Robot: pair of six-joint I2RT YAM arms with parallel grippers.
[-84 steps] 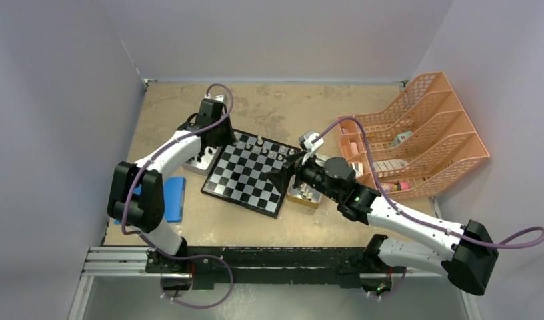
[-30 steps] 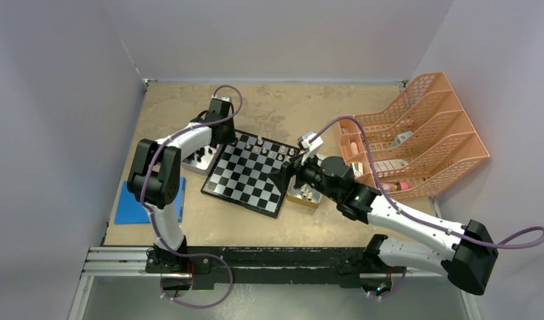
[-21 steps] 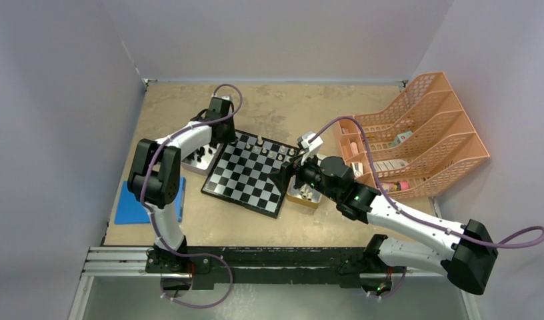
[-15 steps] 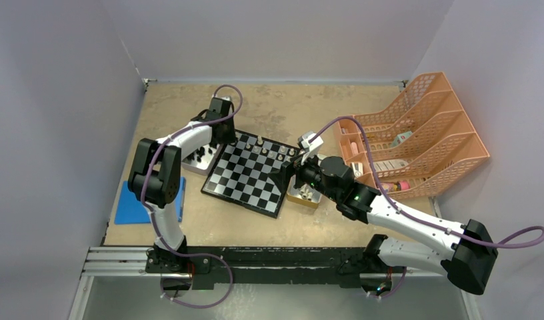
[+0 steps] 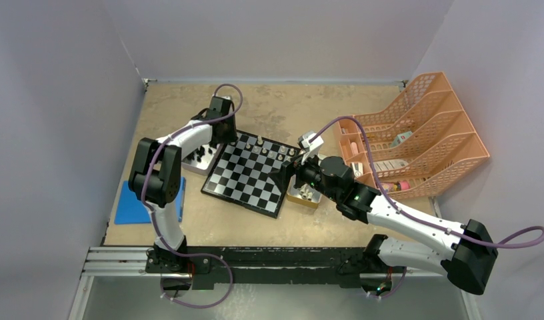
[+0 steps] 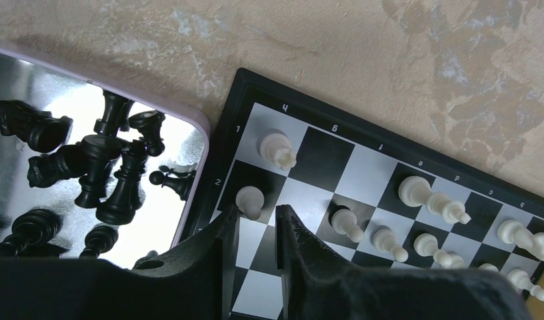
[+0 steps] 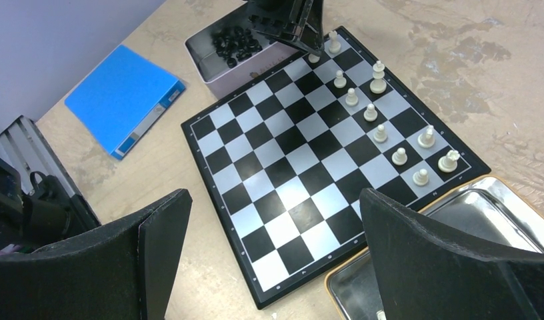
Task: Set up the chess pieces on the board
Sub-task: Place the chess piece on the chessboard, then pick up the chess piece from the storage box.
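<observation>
cream pawn [image 6: 249, 200] stands upright on a dark square in the second row of the board [image 6: 224, 130], against the edge that faces the silver tray [image 6: 201, 130]. it is one square along from the cream corner piece [image 6: 277, 148].

the left gripper [image 6: 256, 217] has just loosened. its fingertips now sit slightly apart at the pawn's base, and we cannot tell whether one still brushes it. we judge this pawn delivered, joining the other cream pieces [image 7: 371, 112] strung along that end of the board.

black pieces [image 6: 96, 173] all lie heaped in the silver tray, so we reckon their whole side is still to do.

the right gripper [image 7: 276, 200] hangs over the opposite corner by the gold tray [image 7: 343, 287], its jaws spread wide and holding nothing.
</observation>
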